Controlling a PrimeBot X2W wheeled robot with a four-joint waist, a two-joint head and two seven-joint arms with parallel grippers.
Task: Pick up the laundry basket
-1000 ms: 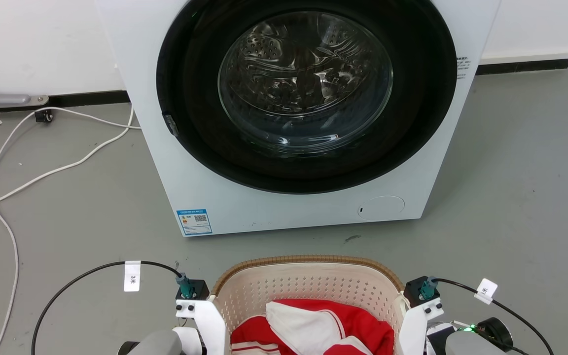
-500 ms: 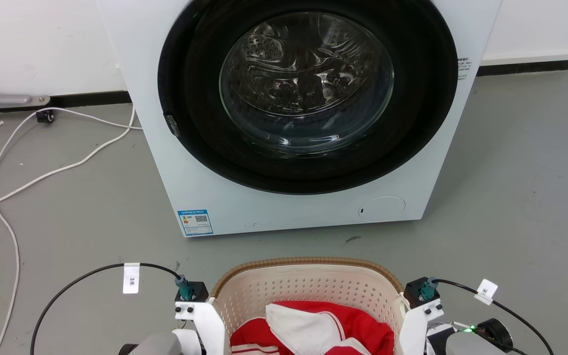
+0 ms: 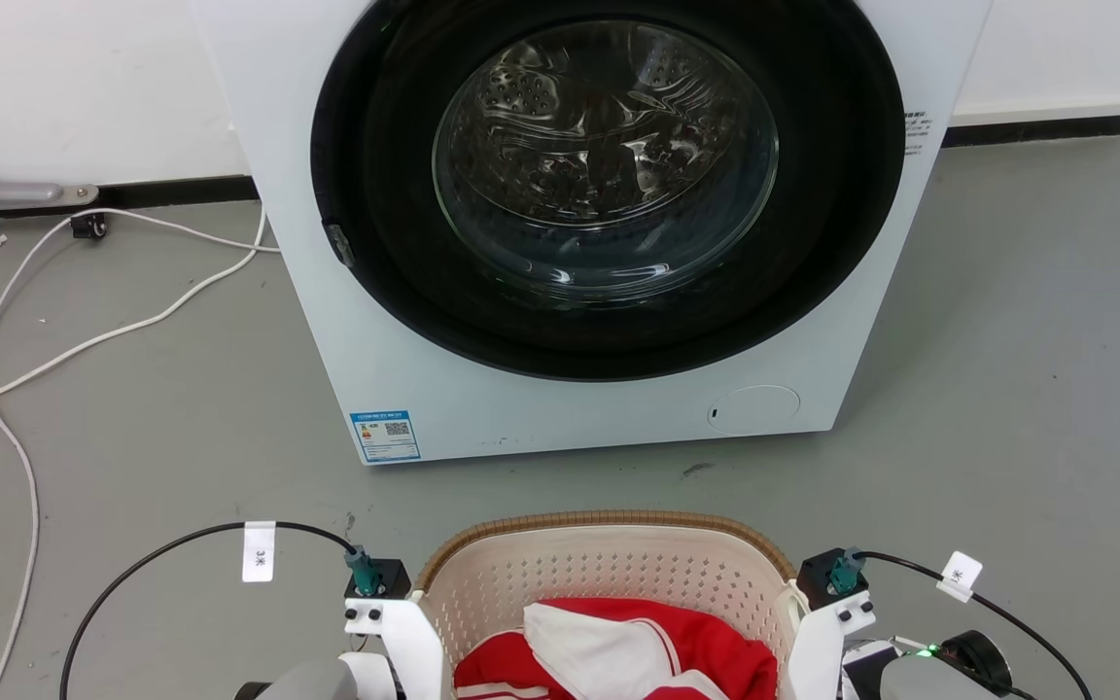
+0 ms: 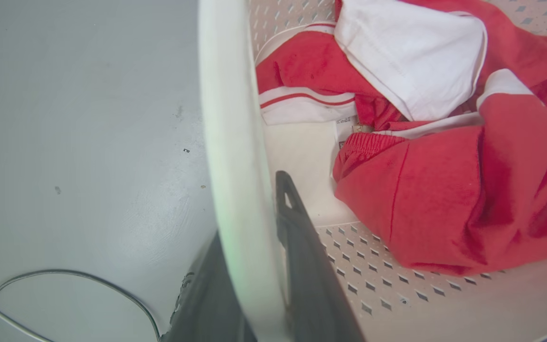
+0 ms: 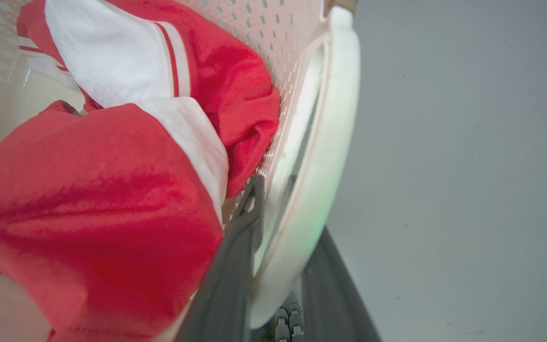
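The laundry basket [image 3: 609,569], cream and perforated with a brown woven rim, sits at the bottom centre of the head view between my two white wrist brackets [image 3: 404,627] [image 3: 822,622]. Red and white clothes [image 3: 618,651] lie in it. In the left wrist view my left gripper [image 4: 249,209] is shut on the basket's white side handle [image 4: 231,142], one dark finger inside and one outside. My right gripper [image 5: 290,209] clamps the opposite handle [image 5: 330,142] the same way. The basket floor and clothes [image 4: 444,190] [image 5: 88,190] show beside each handle.
A white washing machine [image 3: 560,418] with its round glass door [image 3: 609,156] shut stands just beyond the basket. White cables [image 3: 84,340] trail over the grey floor at the left. Black cables [image 3: 161,549] [image 3: 1007,608] loop out from each of my wrists.
The basket and both wrists have slid slightly down the head view, and the camera has shifted a little. Both grips hold as before.
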